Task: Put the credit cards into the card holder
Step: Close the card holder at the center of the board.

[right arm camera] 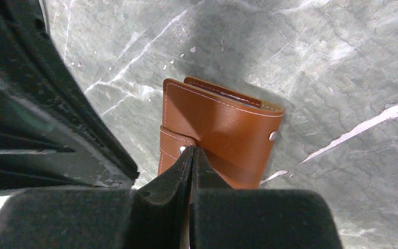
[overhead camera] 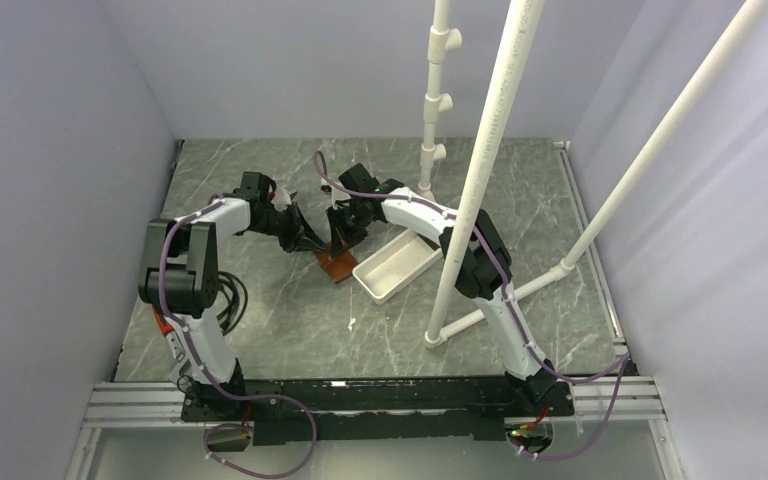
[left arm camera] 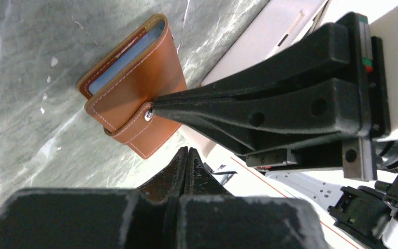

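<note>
Brown leather card holder (right arm camera: 223,137) lies folded on the table (right arm camera: 342,62), right under the R pincer (right arm camera: 192,154).
R pincer closed, empty, tip touching the snap strap (right arm camera: 176,141); L pincer (left arm camera: 186,155) closed too, just beside, so R is nearer.

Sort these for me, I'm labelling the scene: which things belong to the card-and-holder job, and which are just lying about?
Part of the job:
- card holder, folded shut
- blue card, tucked inside it
- right gripper, shut, tips at the holder's snap strap
- left gripper, shut, close by

Just lying about:
- white tray, beside the holder
- white pipe frame
</note>
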Controlling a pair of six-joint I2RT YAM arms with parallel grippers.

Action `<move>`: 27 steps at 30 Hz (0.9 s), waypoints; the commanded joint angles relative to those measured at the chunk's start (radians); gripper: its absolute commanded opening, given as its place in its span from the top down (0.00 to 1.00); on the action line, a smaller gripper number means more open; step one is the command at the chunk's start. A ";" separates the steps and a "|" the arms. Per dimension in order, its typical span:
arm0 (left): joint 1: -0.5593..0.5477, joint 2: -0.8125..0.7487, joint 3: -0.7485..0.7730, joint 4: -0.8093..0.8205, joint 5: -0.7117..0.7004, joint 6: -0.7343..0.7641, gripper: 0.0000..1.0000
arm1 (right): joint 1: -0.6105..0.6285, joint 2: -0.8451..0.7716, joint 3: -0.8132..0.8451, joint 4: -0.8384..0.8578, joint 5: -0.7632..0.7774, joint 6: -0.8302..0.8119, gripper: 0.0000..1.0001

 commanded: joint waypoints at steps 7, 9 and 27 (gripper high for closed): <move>-0.006 0.111 0.002 0.075 0.077 -0.001 1.00 | 0.008 0.034 -0.023 -0.035 0.057 -0.041 1.00; -0.006 0.135 0.004 0.074 0.072 0.007 1.00 | 0.006 0.034 -0.020 -0.036 0.057 -0.041 1.00; -0.078 0.181 -0.009 -0.020 -0.134 0.085 1.00 | 0.012 0.038 -0.037 -0.053 0.062 -0.056 1.00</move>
